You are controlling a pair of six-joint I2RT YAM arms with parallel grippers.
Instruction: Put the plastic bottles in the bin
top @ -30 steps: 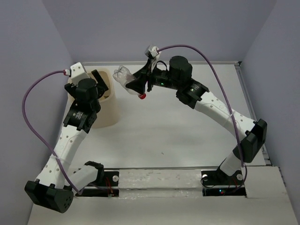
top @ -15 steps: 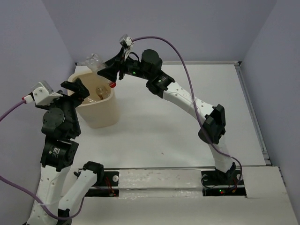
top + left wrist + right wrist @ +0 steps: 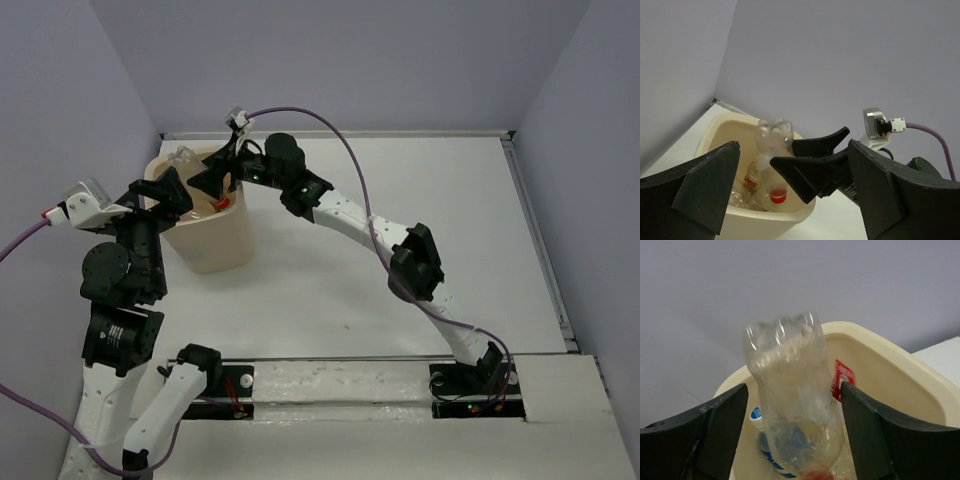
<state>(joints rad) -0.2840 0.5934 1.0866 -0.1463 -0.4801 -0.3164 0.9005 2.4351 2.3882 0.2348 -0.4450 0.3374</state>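
The cream-beige bin (image 3: 215, 245) stands at the far left of the table. My right gripper (image 3: 208, 180) is over its mouth. A clear bottle with a red cap (image 3: 790, 390) hangs cap-down between its fingers, blurred, with a small gap on each side. The same bottle shows in the left wrist view (image 3: 772, 145), its cap inside the bin (image 3: 720, 125). Other bottles (image 3: 767, 455) lie in the bin (image 3: 880, 355), one with a blue label. My left gripper (image 3: 165, 195) is open and empty at the bin's near-left rim.
The grey walls stand close behind and to the left of the bin. The right arm stretches across the middle of the table (image 3: 400, 200). A purple cable (image 3: 330, 140) arcs above it.
My right arm swung left with the bottle from mid-table to over the bin and kept it cap-down. My left arm pulled back from above the bin to its near-left side.
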